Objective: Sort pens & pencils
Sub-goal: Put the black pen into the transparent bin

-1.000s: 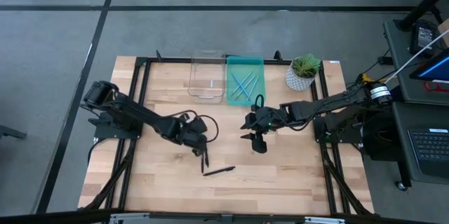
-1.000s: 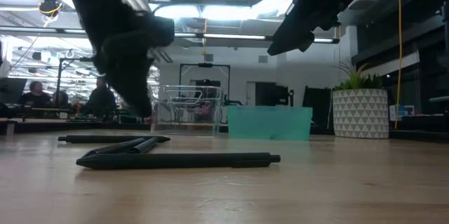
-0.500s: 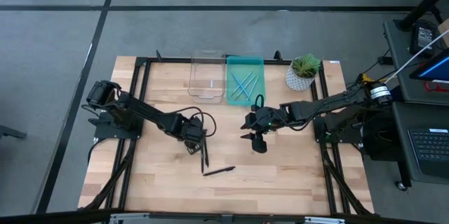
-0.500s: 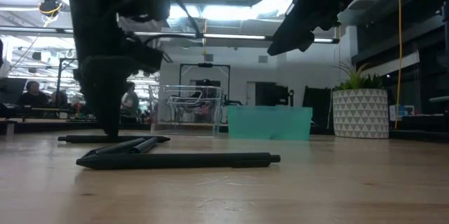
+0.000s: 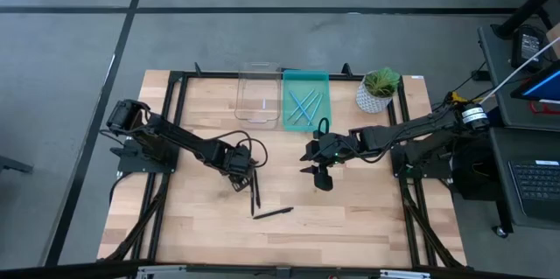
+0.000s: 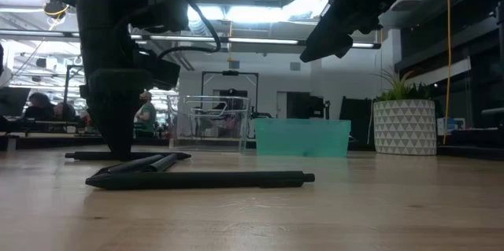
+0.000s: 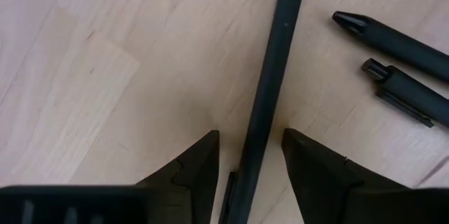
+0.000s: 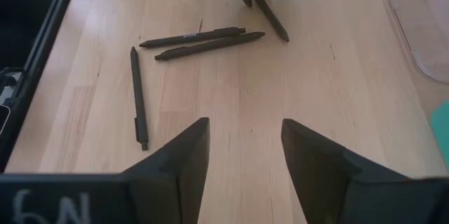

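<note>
Left claw (image 7: 249, 155) lowered onto worktop (image 5: 201, 226), fingers apart astride one black pen (image 7: 270, 97) (not yet gripped), right claw (image 5: 320, 177) spread, hovering mid-worktop.

The table (image 7: 84, 76) is pale wood, smooth and matt. The 4 black pens (image 7: 270, 90) look like matt plastic. One bin (image 5: 256, 95) is clear glossy plastic, the other (image 5: 306, 104) teal.

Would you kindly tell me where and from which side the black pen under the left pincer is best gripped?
Grip the black pen on its barrel, coming straight down from above. It lies flat on the table and already runs between the open fingers of the left pincer, so closing across the barrel should catch it. Two other pens lie apart to one side.
</note>
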Motion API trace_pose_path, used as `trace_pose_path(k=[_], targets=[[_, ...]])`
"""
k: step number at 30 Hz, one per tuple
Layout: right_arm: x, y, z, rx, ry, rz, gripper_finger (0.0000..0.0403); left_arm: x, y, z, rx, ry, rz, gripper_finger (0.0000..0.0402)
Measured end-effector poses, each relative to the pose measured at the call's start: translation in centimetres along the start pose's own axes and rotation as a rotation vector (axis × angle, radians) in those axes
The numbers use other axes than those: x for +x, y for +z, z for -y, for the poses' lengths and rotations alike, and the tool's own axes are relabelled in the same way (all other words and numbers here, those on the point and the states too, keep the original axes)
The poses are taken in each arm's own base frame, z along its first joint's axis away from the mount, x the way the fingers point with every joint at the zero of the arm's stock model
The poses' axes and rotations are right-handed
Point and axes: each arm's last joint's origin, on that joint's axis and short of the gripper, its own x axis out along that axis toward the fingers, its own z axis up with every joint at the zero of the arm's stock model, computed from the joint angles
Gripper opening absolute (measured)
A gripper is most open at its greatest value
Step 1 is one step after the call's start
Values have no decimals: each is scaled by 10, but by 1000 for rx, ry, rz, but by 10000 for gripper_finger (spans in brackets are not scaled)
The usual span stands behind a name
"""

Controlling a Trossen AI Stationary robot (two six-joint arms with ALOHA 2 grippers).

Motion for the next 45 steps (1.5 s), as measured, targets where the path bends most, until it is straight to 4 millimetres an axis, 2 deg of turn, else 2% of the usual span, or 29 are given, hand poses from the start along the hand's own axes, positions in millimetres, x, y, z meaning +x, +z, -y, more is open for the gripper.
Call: trace_pose_path(k=[4, 11, 19, 24, 34, 40, 45], targets=[[0, 0, 0, 0, 0, 1, 180, 0, 0, 0, -4, -1, 1, 119], [0, 0, 0, 2, 1, 1, 180, 1, 2, 0, -47, -14, 13, 19], [0, 0, 0, -4, 1, 1, 180, 1, 2, 2, -228, -51, -9, 18], [0, 0, 0, -2, 0, 1, 180, -8, 3, 1, -254, -97, 6, 18], [0, 0, 0, -1, 0, 1, 180, -43, 6, -3, -269, -194, 127, 18], [0, 0, 0, -2, 0, 1, 180, -69, 9, -7, -209, -311, 231, 18], [0, 0, 0, 4, 0, 1, 180, -94, 23, -25, -279, -354, 398, 18]])
